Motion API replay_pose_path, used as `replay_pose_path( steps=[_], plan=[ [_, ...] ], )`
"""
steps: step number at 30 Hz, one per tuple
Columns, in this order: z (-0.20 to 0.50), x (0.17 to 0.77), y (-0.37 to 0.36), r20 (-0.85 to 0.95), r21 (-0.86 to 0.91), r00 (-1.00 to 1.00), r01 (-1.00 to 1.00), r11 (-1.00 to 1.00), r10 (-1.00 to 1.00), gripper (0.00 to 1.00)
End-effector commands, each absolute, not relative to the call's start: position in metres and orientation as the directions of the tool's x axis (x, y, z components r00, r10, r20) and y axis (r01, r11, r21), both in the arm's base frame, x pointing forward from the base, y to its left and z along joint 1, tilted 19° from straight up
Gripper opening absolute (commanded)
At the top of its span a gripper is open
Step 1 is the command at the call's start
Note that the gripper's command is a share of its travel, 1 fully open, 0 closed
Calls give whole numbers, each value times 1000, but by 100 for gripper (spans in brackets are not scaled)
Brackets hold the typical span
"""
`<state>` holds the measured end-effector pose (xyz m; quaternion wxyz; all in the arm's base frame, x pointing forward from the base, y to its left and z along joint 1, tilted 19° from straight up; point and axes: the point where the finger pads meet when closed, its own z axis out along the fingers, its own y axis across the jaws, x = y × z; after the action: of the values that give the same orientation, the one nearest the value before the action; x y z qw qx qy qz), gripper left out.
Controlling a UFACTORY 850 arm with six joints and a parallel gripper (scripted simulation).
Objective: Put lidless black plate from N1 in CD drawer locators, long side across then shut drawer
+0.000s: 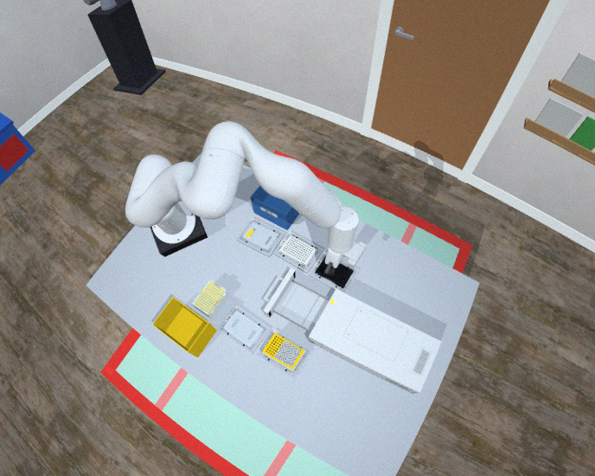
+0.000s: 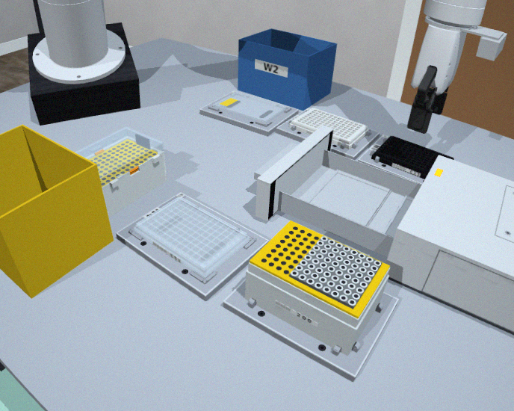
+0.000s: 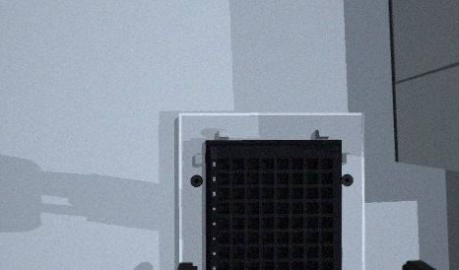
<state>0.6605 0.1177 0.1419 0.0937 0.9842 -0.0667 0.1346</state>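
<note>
We see the black gridded well plate [image 2: 402, 155] lying flat in its pale work nest [image 3: 187, 148], uncovered, at the far side of the grey bench [image 2: 116, 353]. Our dark two-fingered hand [image 2: 420, 119] hangs above the plate, apart from it, with its fingers spread to their widest and nothing between them; in the wrist view only the two fingertips peek in at the bottom edge, one on each side of the plate.

Just beside the nest stands the big white box of the cooler [image 2: 469, 211], whose small yellow lamp [image 2: 438, 172] is lit. Its grey open drawer [image 2: 337, 194] reaches out toward the middle of the bench, the tall front panel [image 2: 293, 172] standing at the far end.

On the plate's other side, a white well plate [image 2: 328, 124] sits in a neighbouring nest, close by. Behind that stands the blue bin marked W2 [image 2: 288, 66]. Nearer us we find a yellow-topped rack of grey tips [image 2: 319, 264], a clear lidded plate [image 2: 189, 234], a small yellow tip box [image 2: 125, 161] and a yellow open bin [image 2: 36, 211].
</note>
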Motion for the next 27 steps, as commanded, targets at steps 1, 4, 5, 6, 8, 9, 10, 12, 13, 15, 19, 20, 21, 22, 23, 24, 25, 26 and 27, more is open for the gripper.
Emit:
replay_pose_path(
  steps=[1,4,5,6,8,9,10,12,13,15,19,20,21,22,23,24,25,26,27],
  plan=[
    [134,664,116,279,166,954,-157,-974,-106,100],
    [130,665,115,279,166,954,-157,-974,-106,100],
    [128,665,115,279,166,954,-157,-974,-106,100],
    [127,666,115,279,166,954,-157,-974,-106,100],
    [123,667,114,279,166,954,-157,-974,-106,100],
    [122,667,114,279,166,954,-157,-974,-106,100],
    [120,667,113,279,166,954,-157,-974,-106,100],
    [120,667,113,279,166,954,-157,-974,-106,100],
    [119,668,113,279,166,954,-157,-974,-106,100],
    [115,669,112,279,166,954,-157,-974,-106,100],
    [109,670,111,279,166,954,-157,-974,-106,100],
    [108,671,111,279,166,954,-157,-974,-106,100],
    [106,671,110,279,166,954,-157,-974,-106,100],
    [104,672,110,279,166,954,-157,-974,-106,100],
    [103,672,110,279,166,954,-157,-974,-106,100],
    [101,672,109,279,166,954,-157,-974,-106,100],
    [100,673,109,279,166,954,-157,-974,-106,100],
    [98,673,109,279,166,954,-157,-974,-106,100],
    [97,674,108,279,166,954,-157,-974,-106,100]
  ],
)
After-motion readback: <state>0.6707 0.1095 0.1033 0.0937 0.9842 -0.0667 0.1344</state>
